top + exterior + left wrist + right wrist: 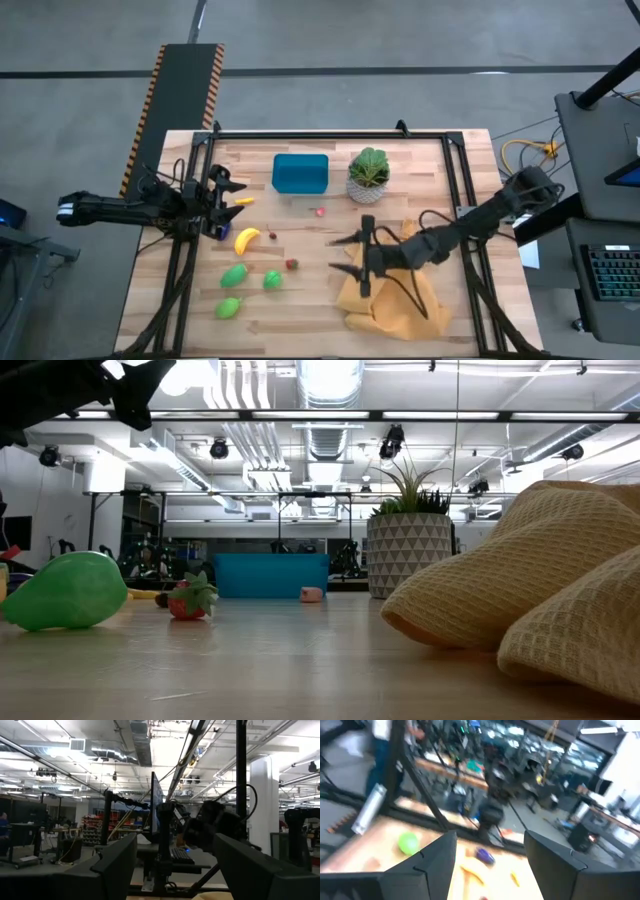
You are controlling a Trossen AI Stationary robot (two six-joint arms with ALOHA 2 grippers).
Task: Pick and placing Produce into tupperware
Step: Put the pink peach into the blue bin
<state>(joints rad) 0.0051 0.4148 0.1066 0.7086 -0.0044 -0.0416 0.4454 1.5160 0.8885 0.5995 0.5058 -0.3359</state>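
While I look down from above, my right pincer (343,255) spread wide, empty, over the surface (300,300) near the yellow cloth (395,300), my left pincer (228,201) open, empty, beside the banana (247,239), tupperware (300,173) at the far edge, level view, green piece (65,591), strawberry (190,598), right wrist, banana (471,872) between my parted fingers (432,865).

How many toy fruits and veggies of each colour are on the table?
Green pieces: 3
Yellow, banana and small yellow piece: 2
Red, strawberry, cherry and small pinkish piece: 3
Purple piece: 1
Total: 9
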